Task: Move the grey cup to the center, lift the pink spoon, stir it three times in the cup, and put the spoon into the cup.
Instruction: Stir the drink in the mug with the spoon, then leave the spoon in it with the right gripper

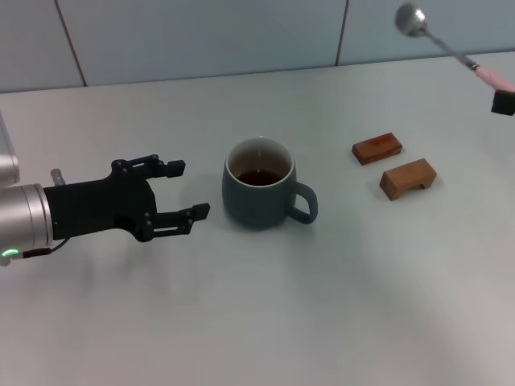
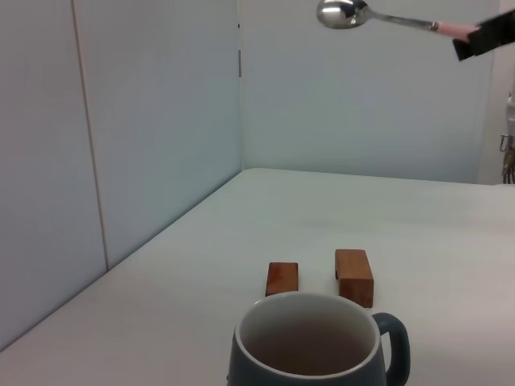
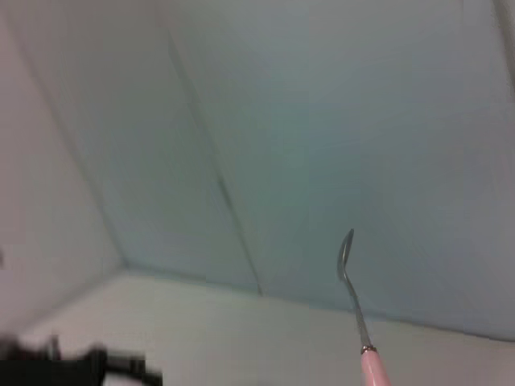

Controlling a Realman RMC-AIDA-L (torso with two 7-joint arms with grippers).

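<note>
The grey cup [image 1: 259, 183] stands upright mid-table with dark liquid inside and its handle toward the right; it also shows in the left wrist view [image 2: 257, 338]. My left gripper [image 1: 189, 189] is open and empty just left of the cup, not touching it. My right gripper [image 1: 504, 101] is at the far right edge, high above the table, shut on the pink handle of the pink spoon [image 1: 447, 44]. The spoon's silver bowl points up and to the left. The spoon also shows in the left wrist view [image 2: 354, 14] and the right wrist view [image 3: 354, 297].
Two brown wooden blocks [image 1: 376, 148] [image 1: 408, 178] lie right of the cup; they also show in the left wrist view [image 2: 282, 278] [image 2: 354, 276]. A pale panelled wall [image 1: 201, 36] runs along the table's back edge.
</note>
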